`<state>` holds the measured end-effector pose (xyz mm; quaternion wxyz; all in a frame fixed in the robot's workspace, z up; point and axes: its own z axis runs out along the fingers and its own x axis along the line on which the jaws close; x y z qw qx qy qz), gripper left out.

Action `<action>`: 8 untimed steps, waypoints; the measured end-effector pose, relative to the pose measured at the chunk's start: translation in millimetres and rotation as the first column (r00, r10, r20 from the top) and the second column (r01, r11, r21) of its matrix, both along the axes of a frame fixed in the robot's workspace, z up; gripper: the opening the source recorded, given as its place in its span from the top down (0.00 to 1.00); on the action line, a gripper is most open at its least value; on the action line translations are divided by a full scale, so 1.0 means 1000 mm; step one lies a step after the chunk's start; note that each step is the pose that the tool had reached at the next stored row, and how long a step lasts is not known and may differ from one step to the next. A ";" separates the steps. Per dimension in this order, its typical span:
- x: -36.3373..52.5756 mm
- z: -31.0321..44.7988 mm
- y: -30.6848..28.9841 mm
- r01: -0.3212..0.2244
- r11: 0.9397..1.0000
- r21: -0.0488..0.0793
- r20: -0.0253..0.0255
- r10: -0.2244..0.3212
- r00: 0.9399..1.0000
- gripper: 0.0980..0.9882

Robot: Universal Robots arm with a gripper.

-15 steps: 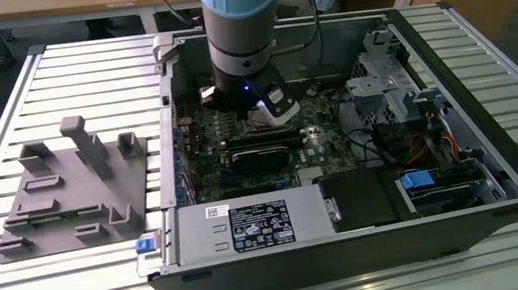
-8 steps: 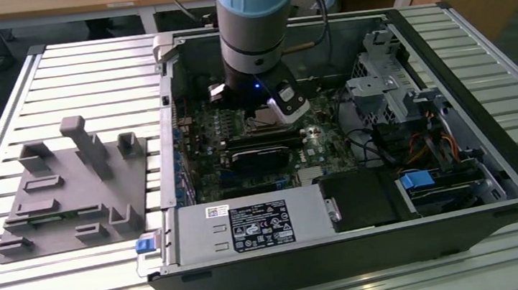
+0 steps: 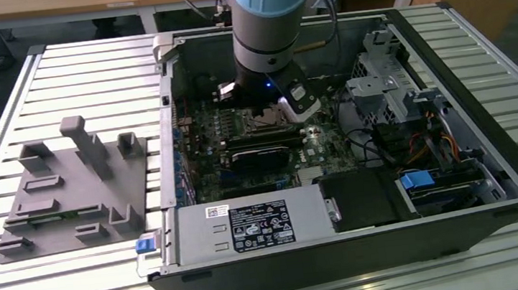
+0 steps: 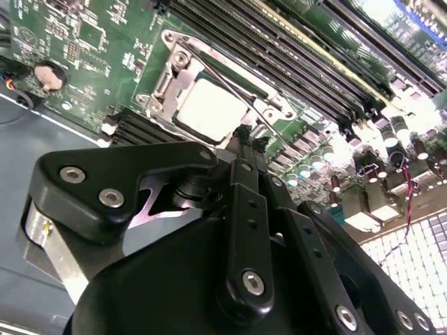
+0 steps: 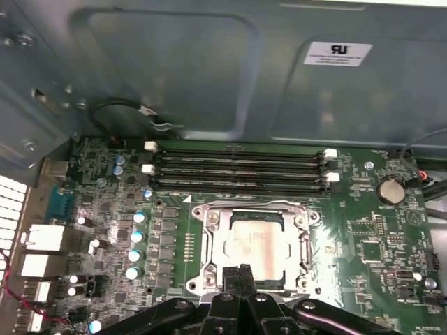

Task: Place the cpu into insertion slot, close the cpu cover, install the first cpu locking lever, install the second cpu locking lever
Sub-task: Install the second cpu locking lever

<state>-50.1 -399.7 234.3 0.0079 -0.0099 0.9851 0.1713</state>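
1. We are looking into an open computer case point(image 3: 492, 164) lying on a slatted table point(image 3: 88, 76); its motherboard point(image 5: 363, 237) is carrying the insertion slot point(image 5: 209, 216).
2. The cpu point(image 5: 255, 244) is sitting in that slot, and the cpu cover point(image 5: 305, 241) is lying flat around it, framing its metal top.
3. We are seeing the gripper point(image 5: 241, 273) with fingertips pressed together, holding nothing, hovering at the slot's near edge.
4. White labels are showing on the case wall point(image 5: 338, 53) and power supply point(image 3: 258, 226).

Hand point(image 5: 239, 273) seemingly closed over covered cpu point(image 5: 255, 249).
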 end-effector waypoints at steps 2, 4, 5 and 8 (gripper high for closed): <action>0.0022 0.0000 -0.0010 0.001 1.000 0.000 -0.001 -0.001 1.000 0.99; 0.0041 0.0000 -0.0023 0.001 1.000 0.000 -0.002 -0.001 1.000 0.99; 0.0051 0.0000 -0.0031 0.002 1.000 0.000 -0.002 -0.002 1.000 0.99; 0.0068 -0.0001 -0.0062 0.003 1.000 0.000 -0.003 -0.003 1.000 0.99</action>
